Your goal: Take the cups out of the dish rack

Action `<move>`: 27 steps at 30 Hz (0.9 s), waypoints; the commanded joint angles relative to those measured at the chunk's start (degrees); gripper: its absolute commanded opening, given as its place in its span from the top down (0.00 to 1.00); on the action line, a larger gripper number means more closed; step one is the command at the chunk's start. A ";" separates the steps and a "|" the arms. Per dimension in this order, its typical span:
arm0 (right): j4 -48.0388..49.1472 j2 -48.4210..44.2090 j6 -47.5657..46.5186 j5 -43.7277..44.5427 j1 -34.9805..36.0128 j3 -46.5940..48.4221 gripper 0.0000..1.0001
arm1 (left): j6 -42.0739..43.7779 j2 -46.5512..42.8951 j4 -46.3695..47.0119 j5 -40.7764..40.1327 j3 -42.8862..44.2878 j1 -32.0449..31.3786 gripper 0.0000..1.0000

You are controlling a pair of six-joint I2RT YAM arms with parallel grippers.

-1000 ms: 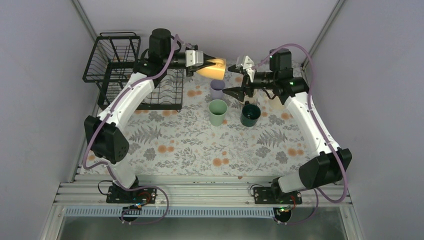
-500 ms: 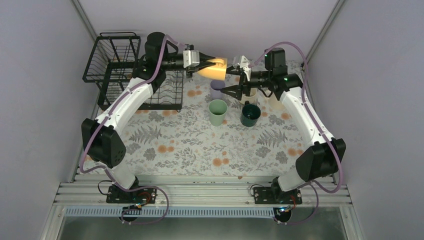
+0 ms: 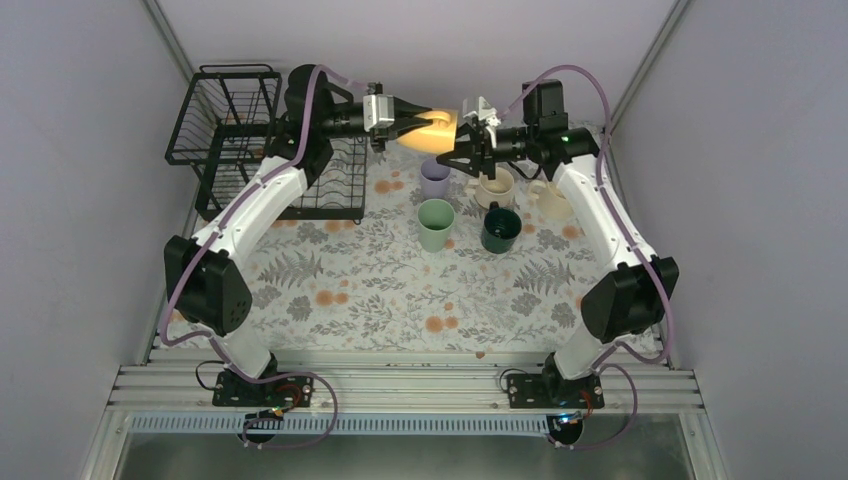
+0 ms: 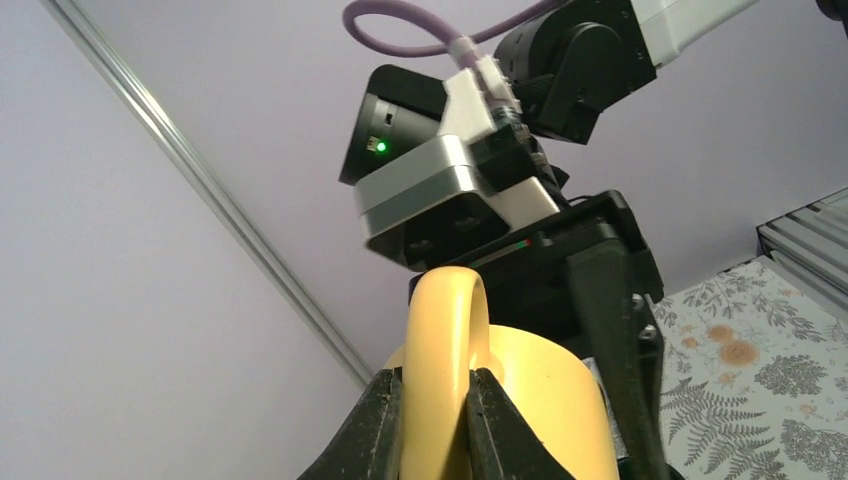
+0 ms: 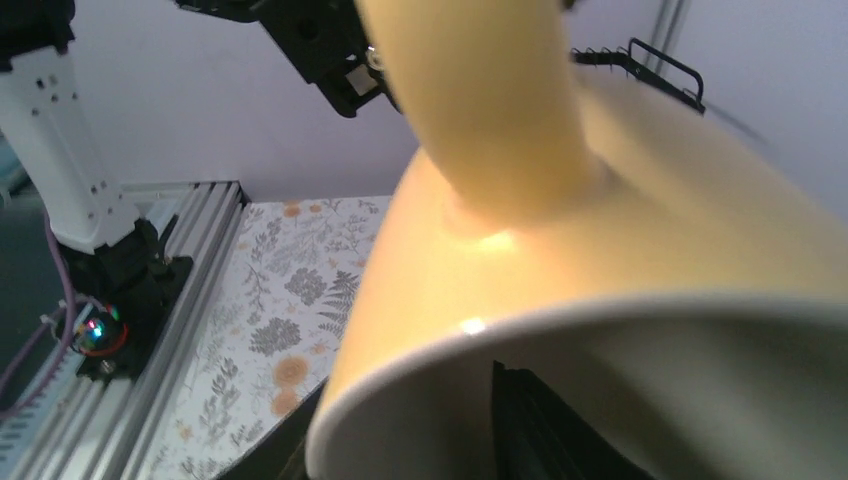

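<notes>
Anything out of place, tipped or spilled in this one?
Nothing spilled or toppled. The only oddity: the yellow mug hangs on its side in mid-air, the left gripper pinching its handle while a finger of the right gripper reaches inside its rim; a handover, apparently. The cups on the table stand upright.

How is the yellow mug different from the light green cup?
The yellow mug has a handle; the green cup has none. The yellow mug hangs sideways in the left claw; the green cup stands upright on the table. Both are out of the dish rack.
</notes>
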 commanded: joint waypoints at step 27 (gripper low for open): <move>-20.17 -5.65 -2.21 39.09 -1.99 9.41 0.97 | 27.54 -7.78 -25.63 -18.49 2.58 0.99 0.00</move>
